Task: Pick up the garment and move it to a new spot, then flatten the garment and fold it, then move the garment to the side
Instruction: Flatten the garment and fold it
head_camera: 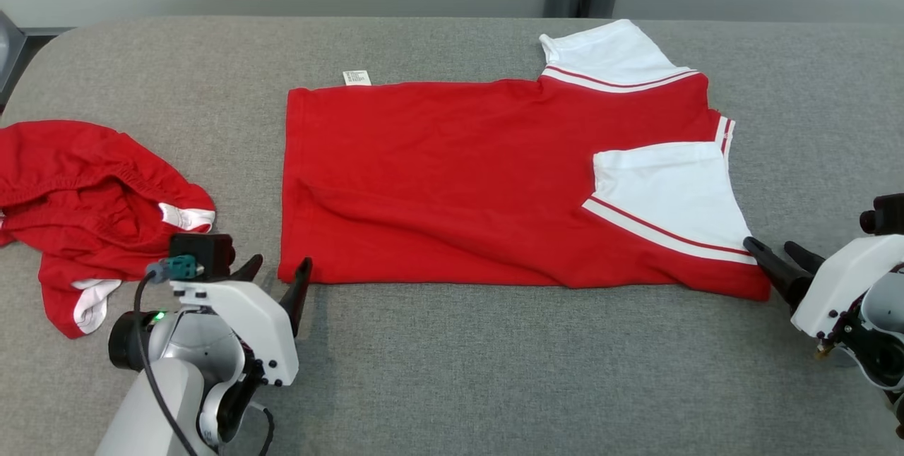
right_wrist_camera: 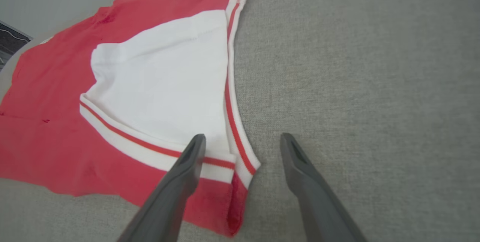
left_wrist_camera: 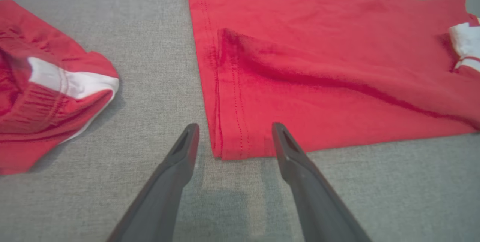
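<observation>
Plainly, the red knit shirt with white sleeves (head_camera: 459, 181) lay spread flat in the middle of the grey fabric-covered bench (head_camera: 452, 371). Its long axis ran across the robot's front from side to side. The hem (head_camera: 288, 181) pointed to the robot's left and the neck end to its right. The near white sleeve (head_camera: 664, 191) was folded in over the red body, its red-striped cuff slanting toward the near right corner. The far white sleeve (head_camera: 607, 54) stuck out past the far edge. A small white label (head_camera: 357, 78) showed at the far edge near the hem. A shallow crease ran along the body from the hem end.

The left end effector (head_camera: 280, 265) stood spread wide at the near hem corner, holding nothing. In its wrist view (left_wrist_camera: 235, 127) one finger was over bare bench just outside the hem and the other over the shirt's (left_wrist_camera: 318, 47) near edge. I could not tell whether it touched the cloth.

The right end effector (head_camera: 771, 246) was likewise wide apart and empty-handed at the near right corner. Its wrist view (right_wrist_camera: 243, 137) showed one finger over the striped cuff and the other over bare bench beside the shirt (right_wrist_camera: 56, 141).

Well off to the robot's left lay a crumpled red garment with white trim (head_camera: 85, 188), apart from the shirt.
</observation>
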